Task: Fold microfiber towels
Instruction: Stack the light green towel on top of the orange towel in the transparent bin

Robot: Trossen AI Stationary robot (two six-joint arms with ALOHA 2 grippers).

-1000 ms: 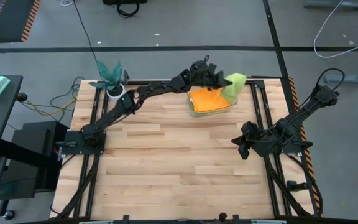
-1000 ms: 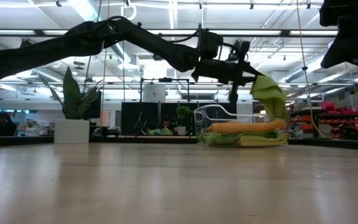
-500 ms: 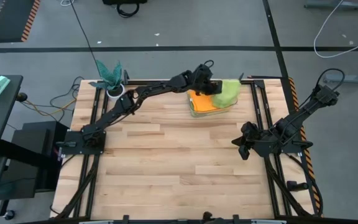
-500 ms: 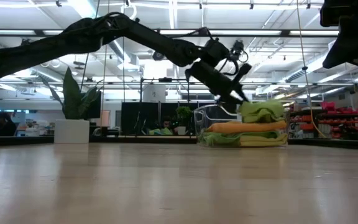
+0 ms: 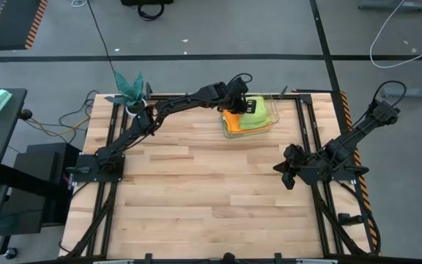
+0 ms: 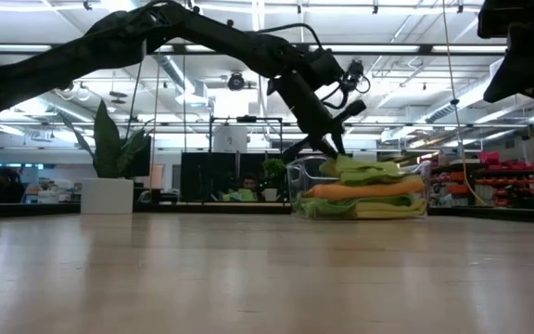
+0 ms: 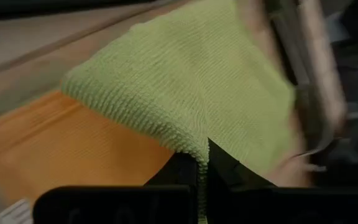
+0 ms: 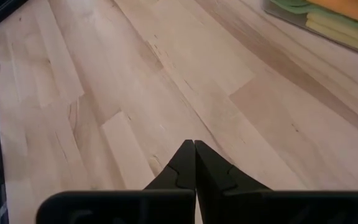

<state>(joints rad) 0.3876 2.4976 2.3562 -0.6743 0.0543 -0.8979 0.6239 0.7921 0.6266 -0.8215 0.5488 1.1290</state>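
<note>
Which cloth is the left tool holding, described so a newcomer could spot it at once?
Start at the butcher-block table and go to its far edge, where a clear tray holds a stack of cloths. The lime green towel lies on top of that stack, over the orange towel. It is the only cloth pinched in the left tool, which is shut on its edge.

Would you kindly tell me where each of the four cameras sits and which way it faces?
High: overhead, slanting down; both arms, left gripper over the towel stack.
Low: table height, level across; left arm reaching the stack.
Left wrist: past shut jaws pinching the lime green towel.
Right wrist: down at bare table; jaws shut.
High and low views share the stack.
</note>
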